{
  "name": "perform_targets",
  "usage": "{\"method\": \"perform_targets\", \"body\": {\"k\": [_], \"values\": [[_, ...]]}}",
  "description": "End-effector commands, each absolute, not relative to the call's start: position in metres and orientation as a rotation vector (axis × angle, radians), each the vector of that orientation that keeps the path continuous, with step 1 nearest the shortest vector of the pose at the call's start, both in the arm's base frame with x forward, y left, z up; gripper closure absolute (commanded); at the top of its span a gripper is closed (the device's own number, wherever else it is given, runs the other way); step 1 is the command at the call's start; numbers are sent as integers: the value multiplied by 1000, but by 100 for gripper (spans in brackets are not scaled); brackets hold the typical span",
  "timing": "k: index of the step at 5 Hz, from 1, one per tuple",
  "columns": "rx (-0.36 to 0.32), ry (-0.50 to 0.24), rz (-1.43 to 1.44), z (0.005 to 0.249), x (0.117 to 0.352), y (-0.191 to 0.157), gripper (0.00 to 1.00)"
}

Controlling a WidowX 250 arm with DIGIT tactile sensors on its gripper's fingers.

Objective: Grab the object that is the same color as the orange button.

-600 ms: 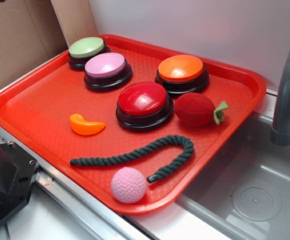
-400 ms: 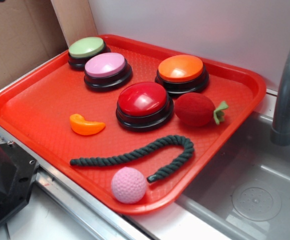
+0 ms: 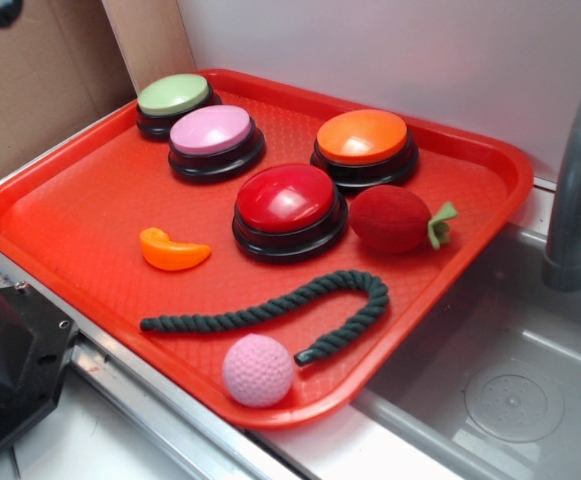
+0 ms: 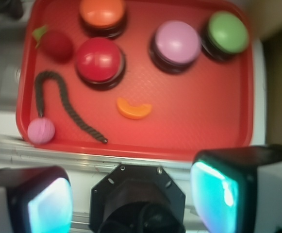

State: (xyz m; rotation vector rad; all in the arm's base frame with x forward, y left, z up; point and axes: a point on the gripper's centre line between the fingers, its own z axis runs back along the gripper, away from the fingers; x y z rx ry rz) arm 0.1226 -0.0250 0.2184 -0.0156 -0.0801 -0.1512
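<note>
Tray (image 3: 60, 200): you have a red textured plastic tray holding everything listed below; it sits beside a grey sink basin (image 3: 510, 370) with a grey faucet pipe (image 3: 578, 180) at your right in the exterior view.

Orange crescent (image 3: 173, 250): your target, small, glossy, lying flat on the tray floor in open space, just left of the red button and apart from it. In the wrist view it shows at (image 4: 134, 108), near the middle of the tray.

Orange button (image 3: 363, 148): orange dome on a black base, at the far side of the tray, behind the red button and the strawberry.

Red button (image 3: 289, 208): red dome, black base, mid-tray.

Pink button (image 3: 214, 140): pink dome, black base, just in front of the green one.

Green button (image 3: 176, 103): pale green dome, in the far left corner.

Plush strawberry (image 3: 397, 219): red with a green leaf, just beside the red button, on its right.

Rope (image 3: 280, 310): dark green twisted cord, curved into a hook near the front edge.

Pink ball (image 3: 258, 370): dimpled, at the front rim, touching or nearly touching the rope's end.

Gripper (image 4: 131, 199): you see both fingers wide apart at the bottom of the wrist view, nothing between them. It hangs above the tray's near edge, well apart from the crescent.
</note>
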Motion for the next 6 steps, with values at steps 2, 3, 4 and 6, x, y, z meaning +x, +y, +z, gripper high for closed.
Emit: {"method": "perform_targets", "body": {"k": [2,3,4,6], "values": [[-190,-87,-682,158,150,-25,0],[-158,-73,-765,128,158,-20,0],[-132,-68,-873,98,167,-16,0],[-182,-111,-1083,49,174,-21,0]]}}
